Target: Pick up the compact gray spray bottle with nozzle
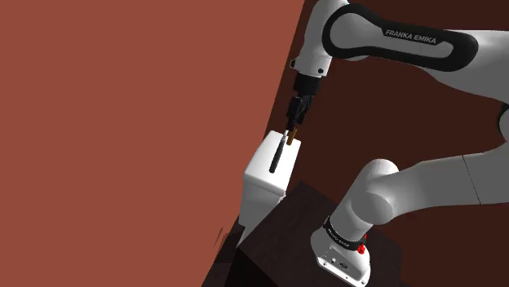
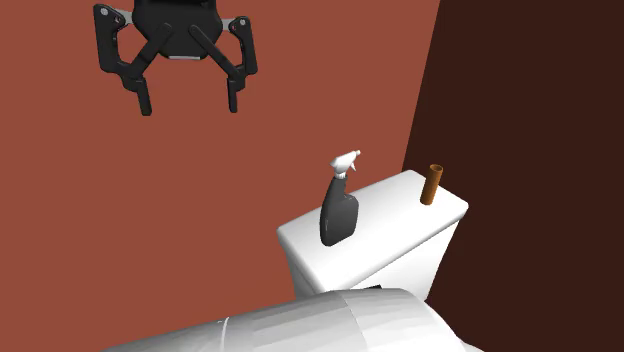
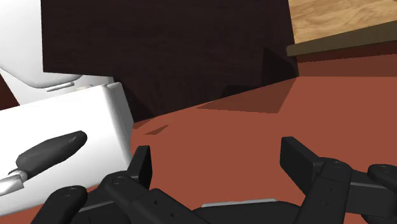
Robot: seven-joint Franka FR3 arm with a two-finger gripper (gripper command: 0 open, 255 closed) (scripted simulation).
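A small spray bottle (image 2: 338, 215) with a dark grey body and a white nozzle stands on the lid of a white toilet tank (image 2: 400, 235). In the shoulder view the bottle (image 1: 280, 152) is a thin dark shape on the tank (image 1: 267, 173), just below my gripper (image 1: 298, 109). My gripper (image 2: 190, 106) hangs open in the air, up and to the left of the bottle in the second exterior view. In the wrist view the bottle (image 3: 51, 149) lies off to the side of the gripper (image 3: 219, 162), outside its spread fingers (image 3: 141, 165), which have nothing between them.
A short brown tube (image 2: 431, 184) stands on the tank lid at the far end from the bottle. A red-brown wall (image 2: 300, 80) runs behind the tank and meets a darker wall (image 2: 530, 150). My dark stand (image 1: 285, 236) sits beside the tank.
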